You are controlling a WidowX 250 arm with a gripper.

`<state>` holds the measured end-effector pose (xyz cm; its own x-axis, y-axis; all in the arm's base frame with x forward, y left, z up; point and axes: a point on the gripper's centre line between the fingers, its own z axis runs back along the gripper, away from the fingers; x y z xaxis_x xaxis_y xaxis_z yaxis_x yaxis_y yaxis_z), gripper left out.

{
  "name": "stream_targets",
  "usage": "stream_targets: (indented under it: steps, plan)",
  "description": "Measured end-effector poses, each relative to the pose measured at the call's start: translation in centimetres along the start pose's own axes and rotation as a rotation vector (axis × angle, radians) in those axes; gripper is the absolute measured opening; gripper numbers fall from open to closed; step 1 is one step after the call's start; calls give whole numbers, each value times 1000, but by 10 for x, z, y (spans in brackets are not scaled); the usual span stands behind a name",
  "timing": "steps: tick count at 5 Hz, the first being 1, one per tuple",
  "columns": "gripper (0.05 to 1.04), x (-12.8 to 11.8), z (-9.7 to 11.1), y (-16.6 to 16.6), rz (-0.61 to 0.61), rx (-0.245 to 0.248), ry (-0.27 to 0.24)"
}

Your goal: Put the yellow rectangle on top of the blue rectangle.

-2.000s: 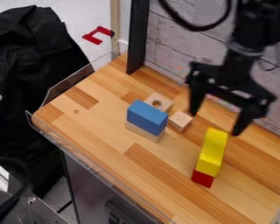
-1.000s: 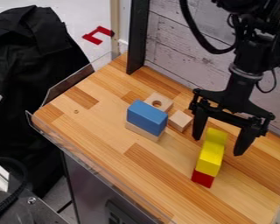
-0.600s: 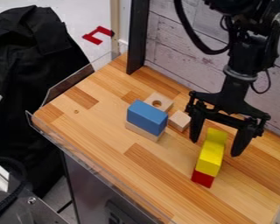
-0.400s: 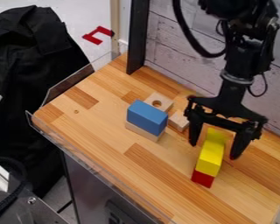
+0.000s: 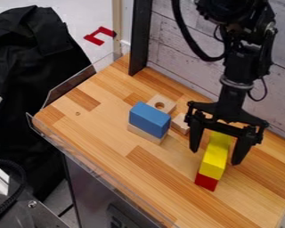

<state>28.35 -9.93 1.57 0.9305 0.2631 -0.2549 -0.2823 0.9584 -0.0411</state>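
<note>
So the black gripper [image 5: 215, 157] is held over the right half of the wooden table [image 5: 112, 127], hung from the arm [image 5: 234, 91] that's brought in from the top edge. Its fingers are spread pretty wide, and nothing is pinched between them. The yellow rectangle [image 5: 214, 156] is framed by them in the view, one finger seen on either side, with a bit of table left visible by the finger nearer the view's left. Whether the other finger is touching the yellow can't really be told.

The yellow one is propped on a red block [image 5: 206, 181], which is mostly covered, just its near end left poking out underneath. It isn't on the blue rectangle [image 5: 149, 117] at all. That one is parked well apart, toward the view's left, stacked on a pale wooden block [image 5: 146, 134].

Just behind the blue stack, a wooden block with a round hole [image 5: 166, 101] can be seen, and a small plain wooden block [image 5: 179, 123] is set between the blue stack and the gripper. The table is backed by a whitish plank wall [image 5: 181, 51], with a black post [image 5: 140, 40] stood at the back corner. Off to the left, black fabric [image 5: 34, 58] is draped beside the table, and a red bracket-shaped piece [image 5: 92, 39] can be spotted beyond it.
</note>
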Motion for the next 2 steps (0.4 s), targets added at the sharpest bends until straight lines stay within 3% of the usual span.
stream_targets:
  steps: [1,2]
  plan:
    - [705,-2,-6,3,22,-17,7]
    - [568,-1,-7,3,29,-20,1]
